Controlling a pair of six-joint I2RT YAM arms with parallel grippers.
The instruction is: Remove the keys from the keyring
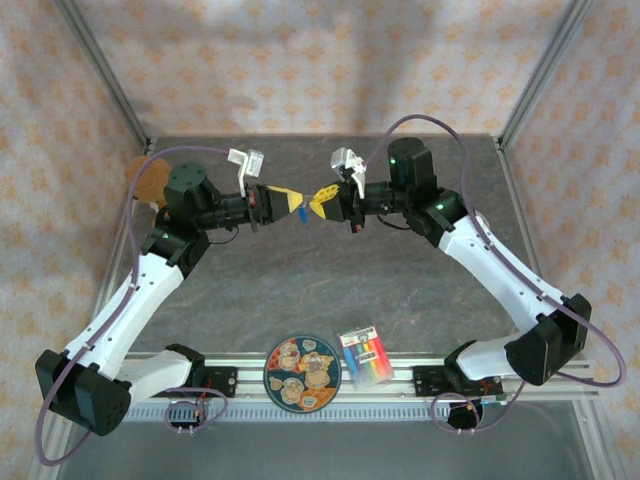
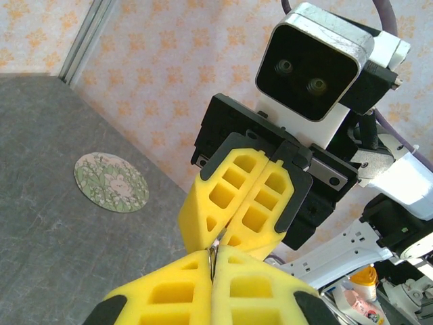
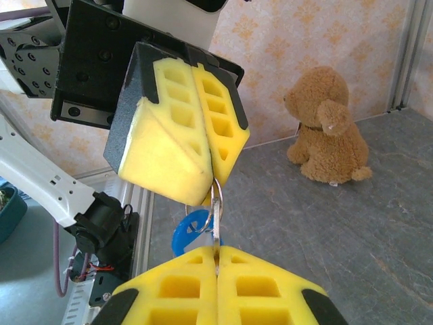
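Bridging left tool (image 3: 211, 183) and right tool (image 3: 216, 256), keyring (image 3: 216, 206) clamped in both

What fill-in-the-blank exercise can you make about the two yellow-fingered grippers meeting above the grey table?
1. The left gripper and the right gripper are both ____ on the silver metal keyring.
2. The round plastic tag hanging from the keyring is ____ in colour.
3. In the top view, the rainbow-striped card lies to the ____ of the round patterned plate.
Missing words: shut; blue; right.
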